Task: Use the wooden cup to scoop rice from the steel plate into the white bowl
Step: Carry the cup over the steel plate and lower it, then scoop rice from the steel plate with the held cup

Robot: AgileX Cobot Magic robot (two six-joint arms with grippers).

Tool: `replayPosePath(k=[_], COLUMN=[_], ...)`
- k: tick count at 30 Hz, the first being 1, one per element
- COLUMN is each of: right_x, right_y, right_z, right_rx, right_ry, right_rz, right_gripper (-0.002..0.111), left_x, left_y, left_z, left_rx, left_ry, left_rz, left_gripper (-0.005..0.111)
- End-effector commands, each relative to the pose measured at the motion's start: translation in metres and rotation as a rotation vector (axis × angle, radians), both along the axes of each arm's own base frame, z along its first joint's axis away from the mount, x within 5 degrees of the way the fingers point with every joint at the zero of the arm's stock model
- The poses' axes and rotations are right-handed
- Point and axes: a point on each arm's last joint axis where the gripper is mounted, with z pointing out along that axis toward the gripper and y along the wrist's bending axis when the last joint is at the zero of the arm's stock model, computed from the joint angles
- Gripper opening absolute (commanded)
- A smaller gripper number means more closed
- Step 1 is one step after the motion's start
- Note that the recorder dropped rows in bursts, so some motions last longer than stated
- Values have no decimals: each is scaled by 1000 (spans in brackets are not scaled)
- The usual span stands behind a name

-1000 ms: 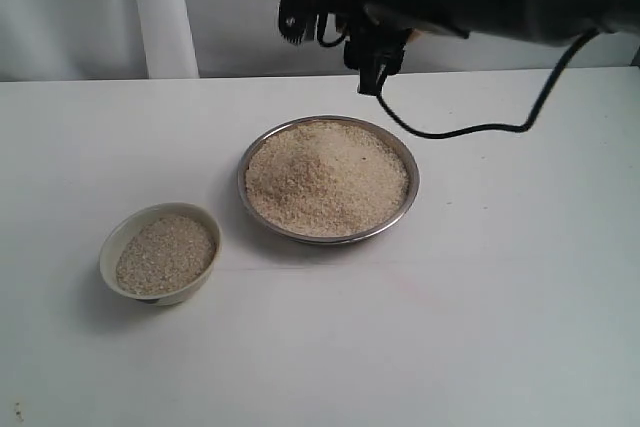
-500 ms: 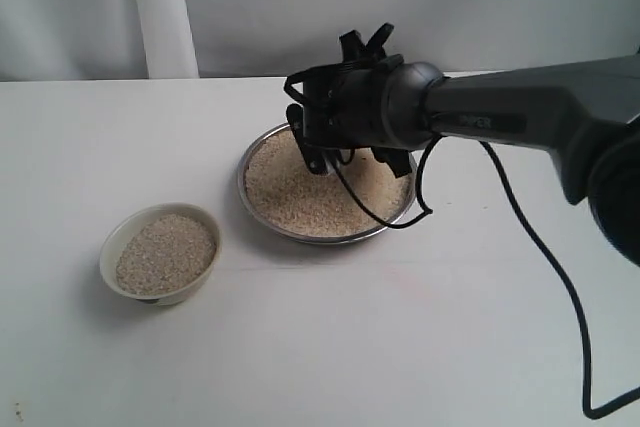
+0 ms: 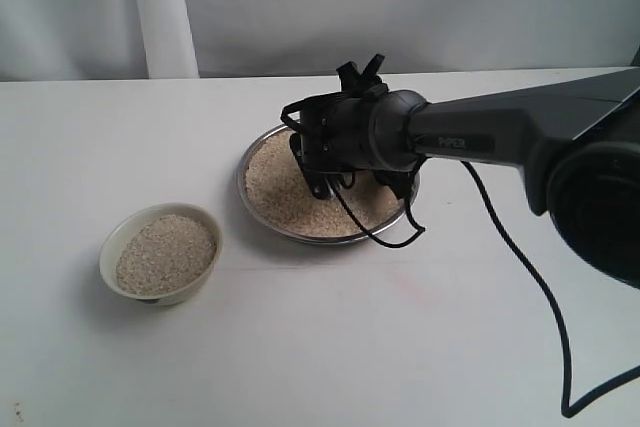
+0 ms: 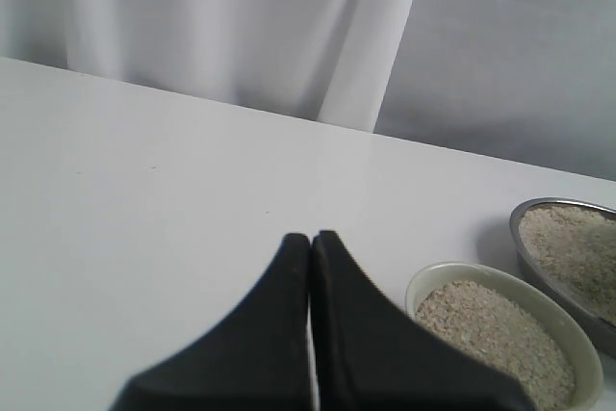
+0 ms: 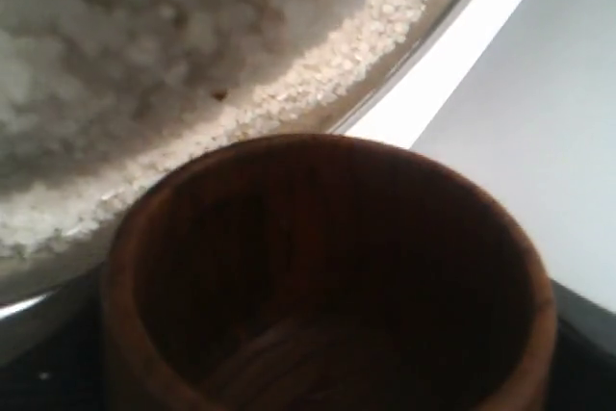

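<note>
The right end effector point(image 3: 322, 175), clamped on the empty reddish-brown round wooden cup point(image 5: 327, 276), sits low over off-white rice point(image 3: 280, 192) near the rim of the wide shiny steel plate point(image 3: 252, 212), so a hard dig may push grains over that rim onto the tabletop point(image 3: 450, 327).

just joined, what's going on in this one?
The right hand holds the wooden cup low over the steel plate, its mouth facing the rice. The cup looks empty, so this scoop is not yet taken. The white bowl beside the plate already holds rice. The left hand is shut and idle above the table near the bowl.
</note>
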Motion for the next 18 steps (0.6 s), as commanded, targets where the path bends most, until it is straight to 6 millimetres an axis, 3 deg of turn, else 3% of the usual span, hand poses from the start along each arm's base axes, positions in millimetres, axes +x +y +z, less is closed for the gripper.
replayPosePath(k=[1, 10, 18], right_x=[0, 0, -4], right_y=[3, 8, 19], right_z=[-6, -28, -36], right_rx=[26, 52, 226], right_ry=[21, 64, 128], right_rz=[8, 35, 42], right_gripper=[0, 0, 0], left_x=[0, 0, 0], left_y=[0, 0, 0], left_z=[0, 0, 0], left_rx=[-4, -4, -4], left_ry=[-1, -1, -1], left_rz=[-4, -4, -4], left_gripper=[0, 0, 0])
